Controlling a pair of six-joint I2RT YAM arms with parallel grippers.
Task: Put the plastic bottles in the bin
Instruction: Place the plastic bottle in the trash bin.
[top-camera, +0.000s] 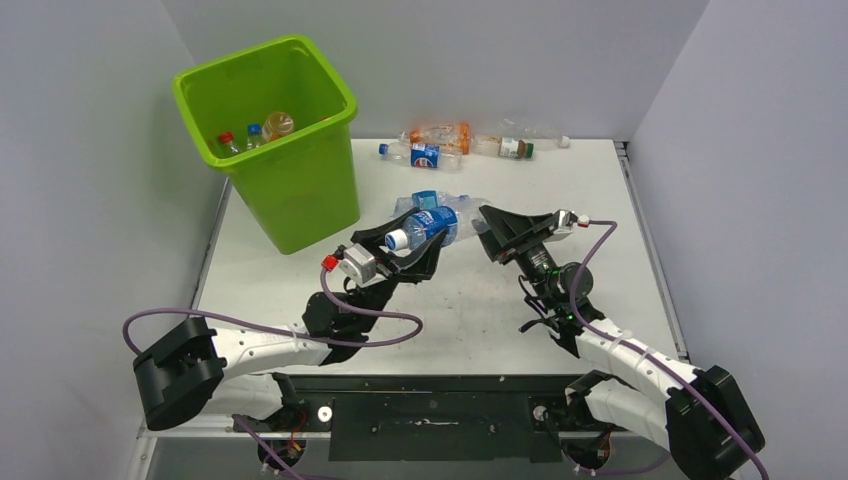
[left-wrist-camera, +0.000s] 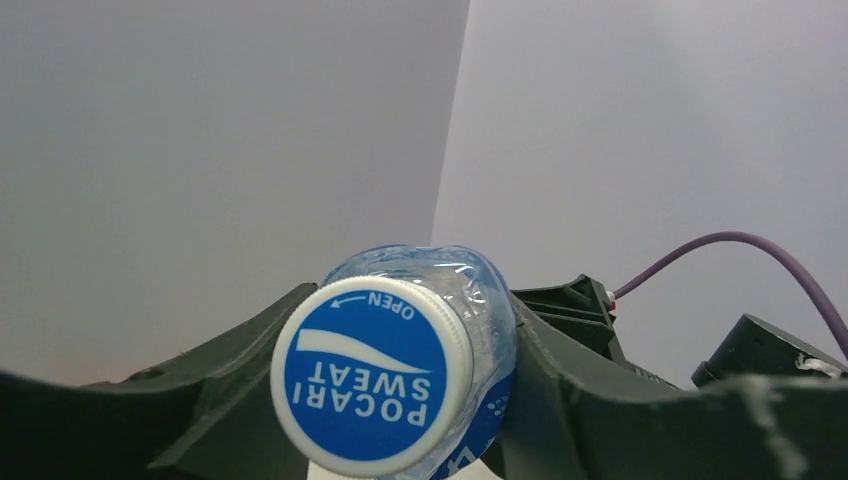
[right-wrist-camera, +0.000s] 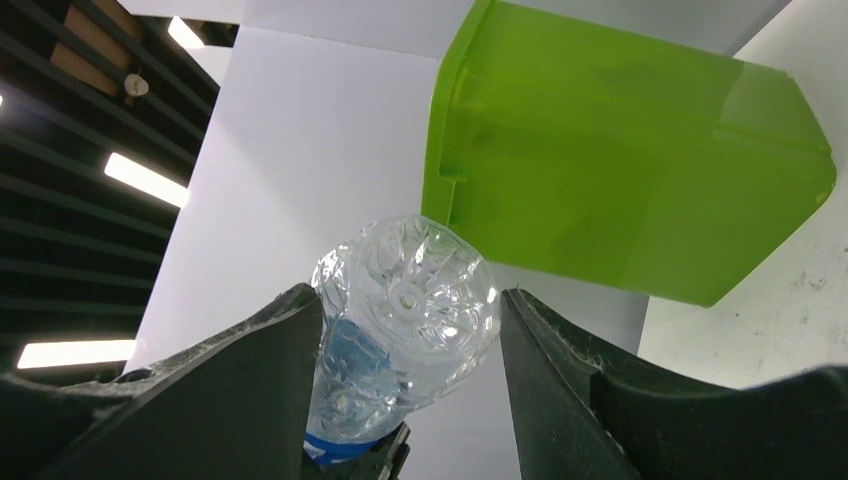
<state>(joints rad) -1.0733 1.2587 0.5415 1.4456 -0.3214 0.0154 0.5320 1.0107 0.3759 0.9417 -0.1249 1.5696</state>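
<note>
My left gripper (top-camera: 413, 248) is shut on a clear Pocari Sweat bottle (top-camera: 425, 228) with a blue label and holds it above the table, cap toward the bin. In the left wrist view the blue-and-white cap (left-wrist-camera: 365, 375) sits between the fingers (left-wrist-camera: 230, 360). My right gripper (top-camera: 488, 233) is closed on the bottle's base (right-wrist-camera: 405, 310), which lies between its fingers (right-wrist-camera: 560, 360). The lime-green bin (top-camera: 300, 190) stands at the back left, with three bottles (top-camera: 254, 135) inside; it also shows in the right wrist view (right-wrist-camera: 620, 180).
Another crumpled clear bottle with a blue label (top-camera: 432, 200) lies on the table under the held one. Several bottles lie along the back edge: a Pepsi one (top-camera: 425, 155), an orange one (top-camera: 442, 133) and clear ones (top-camera: 508, 147). Grey walls enclose the table.
</note>
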